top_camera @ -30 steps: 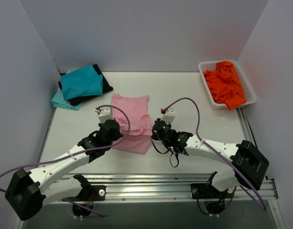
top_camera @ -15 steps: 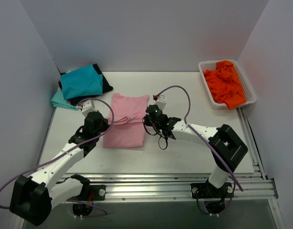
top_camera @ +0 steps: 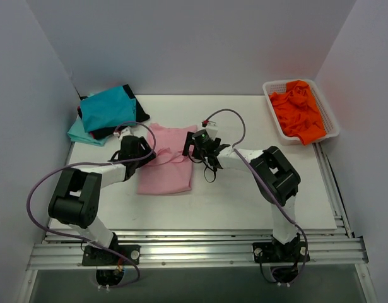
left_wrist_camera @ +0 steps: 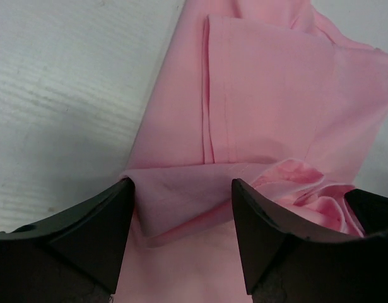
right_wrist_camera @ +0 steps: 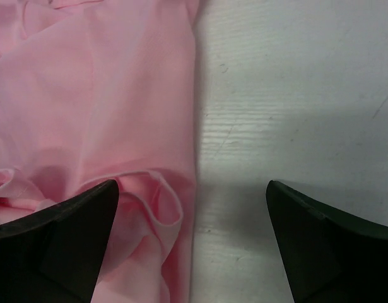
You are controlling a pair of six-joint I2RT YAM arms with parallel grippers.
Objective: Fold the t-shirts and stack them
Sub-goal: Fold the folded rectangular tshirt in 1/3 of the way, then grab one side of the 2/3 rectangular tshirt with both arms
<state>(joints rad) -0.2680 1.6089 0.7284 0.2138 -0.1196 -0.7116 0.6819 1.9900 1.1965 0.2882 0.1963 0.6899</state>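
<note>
A light pink t-shirt [top_camera: 165, 177] lies folded over on the white table, its doubled part toward the front. My left gripper [top_camera: 146, 153] stands open at the shirt's left edge. In the left wrist view its jaws [left_wrist_camera: 181, 214] straddle a loose fold of the pink cloth [left_wrist_camera: 263, 95] without pinching it. At the right edge my right gripper [top_camera: 194, 147] is open wide. The right wrist view shows that gripper [right_wrist_camera: 192, 214] spanning the pink hem [right_wrist_camera: 105, 95] and bare table [right_wrist_camera: 294, 95]. Folded teal, black and pale aqua t-shirts [top_camera: 108, 110] are piled at the back left.
A white lattice basket [top_camera: 274, 120] at the back right holds a crumpled orange t-shirt [top_camera: 299, 108]. Grey walls close in the left, back and right sides. Bare table [top_camera: 244, 196] lies between the pink shirt and the front rail.
Both grippers carried the pink shirt's near end toward the back, laying it over the rest. Then both opened and let the cloth go.
</note>
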